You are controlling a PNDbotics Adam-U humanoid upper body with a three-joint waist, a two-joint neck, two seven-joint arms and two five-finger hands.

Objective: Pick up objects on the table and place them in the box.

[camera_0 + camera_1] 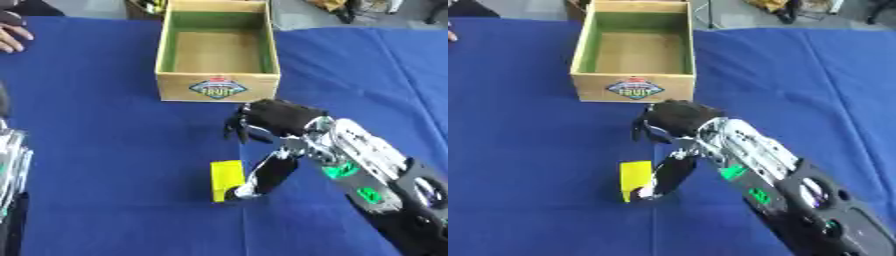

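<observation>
left arm (12,165) shows at the left edge, its hand out of view. a yellow block (225,180) lies at lower centre on the blue cloth (96,125). the right hand (273,120) reaches in from lower right, thumb touching the block, fingers curled downward above it. the box (217,86) stands open at upper centre.

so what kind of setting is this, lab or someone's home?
Looks like a lab or demo workspace, not a home. A table under a blue cloth holds just a wooden box and a yellow block near the right hand. Beyond the far edge: bare grey floor and equipment clutter.
</observation>
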